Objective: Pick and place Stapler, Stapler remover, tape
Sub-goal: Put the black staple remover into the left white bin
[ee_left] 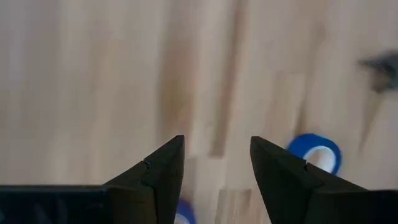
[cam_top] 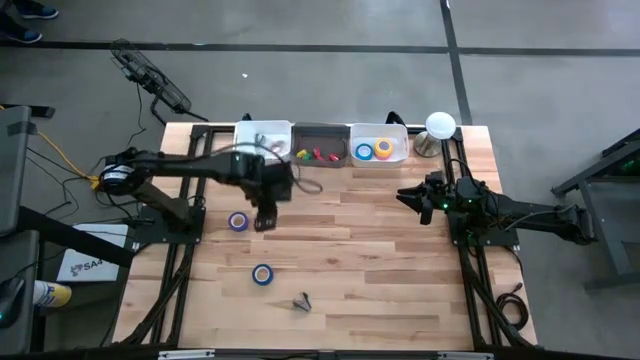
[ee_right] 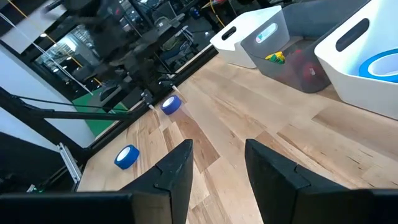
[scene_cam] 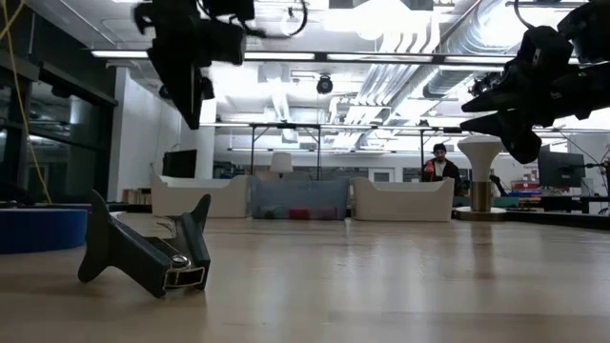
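high view: left gripper [cam_top: 263, 222] hangs over the table [cam_top: 400, 290] mid-left, fingers apart and empty, just beside the purple tape [cam_top: 238, 221] — likely lining up a grab. blue tape [cam_top: 262, 274] and remover [cam_top: 303, 300] lie toward the near edge. right gripper [cam_top: 418, 198] waits near the right edge, fingers apart, empty. bins [cam_top: 400, 158] along the far edge.

Two dark, almost black arms are seen, built from slim tube links and thicker joint blocks. A small green light is visible on the right arm's wrist block [cam_top: 447, 203]. Each gripper is formed by two flat black fingers [ee_left: 160, 175] tapering to pointed tips, matte and unmarked.
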